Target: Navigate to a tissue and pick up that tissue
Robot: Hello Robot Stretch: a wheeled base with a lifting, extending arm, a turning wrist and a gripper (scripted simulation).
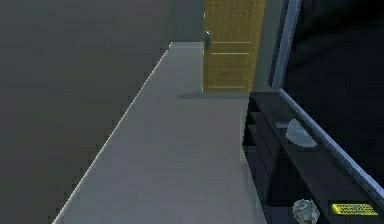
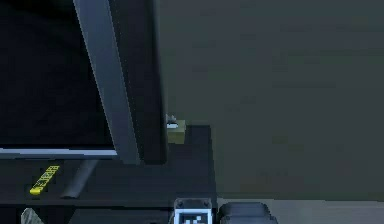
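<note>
Tissue (image 1: 298, 132), pale, frame right, on tabletop (image 1: 275, 122): best drive ahead, stop abreast. Claw (image 2: 163, 217), lower edge: load cannot be told.

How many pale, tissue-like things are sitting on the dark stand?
2. One pale lump lies farther along the dark stand, by the screen; one crumpled grey ball sits nearer, left of a flat yellow thing. Others may be hidden.

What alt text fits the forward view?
A grey floor runs ahead to a wooden door. Along the right, a dark low cabinet carries a large dark screen, a pale lump and a yellow strip.
</note>
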